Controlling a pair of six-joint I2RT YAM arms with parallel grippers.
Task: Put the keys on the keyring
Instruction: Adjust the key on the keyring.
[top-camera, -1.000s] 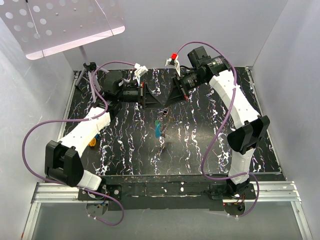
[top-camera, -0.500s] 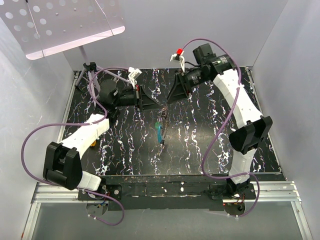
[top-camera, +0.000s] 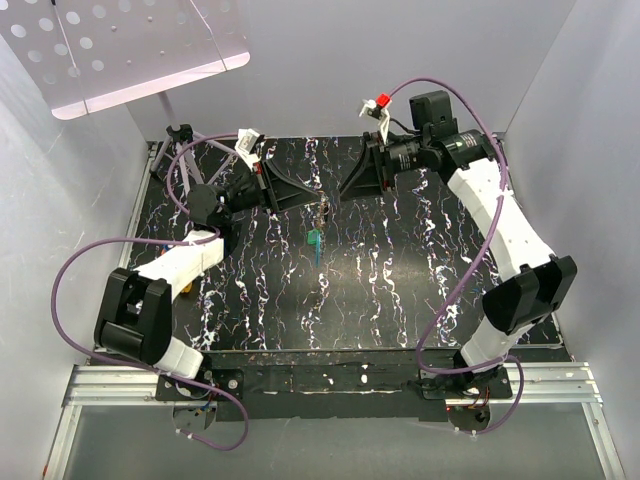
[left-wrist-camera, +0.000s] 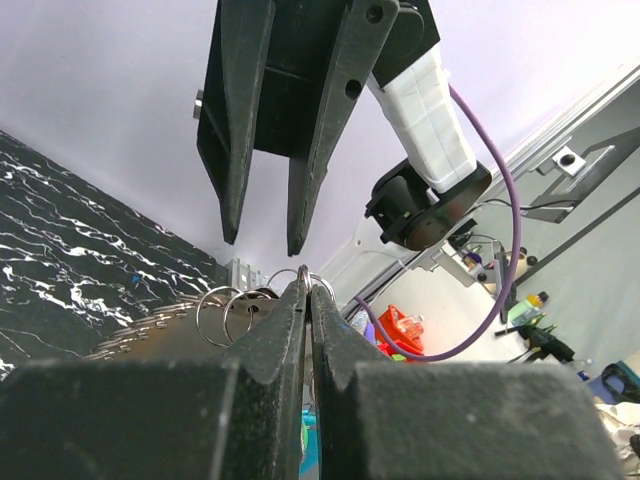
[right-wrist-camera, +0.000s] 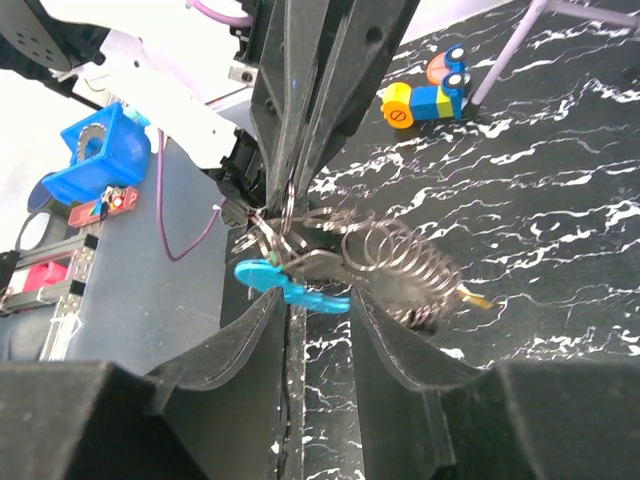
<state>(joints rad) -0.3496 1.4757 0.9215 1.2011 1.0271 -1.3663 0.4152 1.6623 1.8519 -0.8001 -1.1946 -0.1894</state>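
Well, on the far left a white perforated panel (top-camera: 130, 50) leans above the corner, with a small tripod (top-camera: 178, 134) standing at the table's (top-camera: 400, 280) far left edge. A little toy (right-wrist-camera: 432, 98) in yellow, blue and orange lies on the black marbled top near the left arm.

That arm reaches across toward the middle. The left gripper (top-camera: 314, 203) points right, its two fingers pressed tight together. In its own wrist view a thin wire arc of the keyring (left-wrist-camera: 243, 306) shows right at the closed tips, so it is clamped on the ring. More silvery loops bunch just to the left of the tips.

The keyring hangs in the air over the far middle of the table, between the two grippers and off the surface. A teal key (top-camera: 316, 240) dangles below it. From the right wrist the key sits low in a tangle of metal loops, with a small gold tip sticking out on the right.

The right gripper (left-wrist-camera: 262, 235) points left at the ring, its fingers plainly apart with a clear gap between them. They are not touching the ring, and they hold nothing. The right arm bends back along the right side of the table.
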